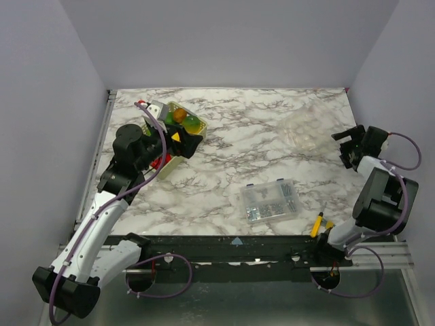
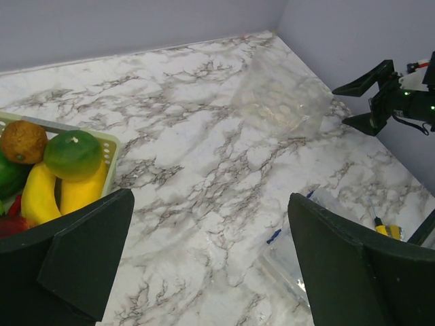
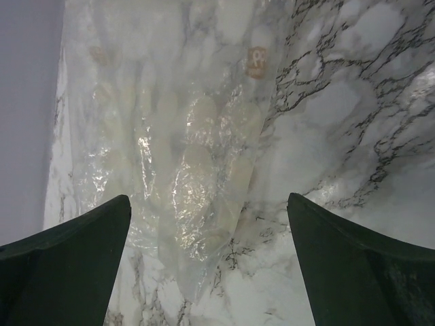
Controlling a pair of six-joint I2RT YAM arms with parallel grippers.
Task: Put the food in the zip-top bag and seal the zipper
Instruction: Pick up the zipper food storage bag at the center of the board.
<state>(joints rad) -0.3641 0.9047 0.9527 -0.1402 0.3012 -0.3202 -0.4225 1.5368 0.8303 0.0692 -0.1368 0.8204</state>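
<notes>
No writing can be read anywhere; two small brownish marks are printed on the bag (image 3: 197,156), but they are too blurred to be made out. The left claw (image 2: 211,197) is spread wide and nothing is held between its dark, flat-faced fingers (image 2: 88,251); it is placed at the basket (image 2: 112,142) near the far left corner of the worktop (image 1: 224,163), and whether the basket is touched cannot be told. The right claw (image 3: 209,200) is likewise opened wide and empty, and is held at the right edge of the worktop, just beside the bag; the film is not touched. The bag is laid flat near the far right corner, a thin, clear, crinkled film through which the marble veining is seen, with pale round dots and bright glare on its folds. The food (image 2: 73,155) is piled in the pale yellow-green lattice basket: glossy plastic pieces, among them a round green one, a rougher brown ball (image 2: 24,141), two curved yellow pieces (image 2: 41,193) and something red at the bottom. A rigid clear box (image 1: 270,200) of small metal parts is set towards the near edge, right of the middle, and a yellow-handled tool (image 1: 317,225) is seen at the near edge beside the right arm's base.
</notes>
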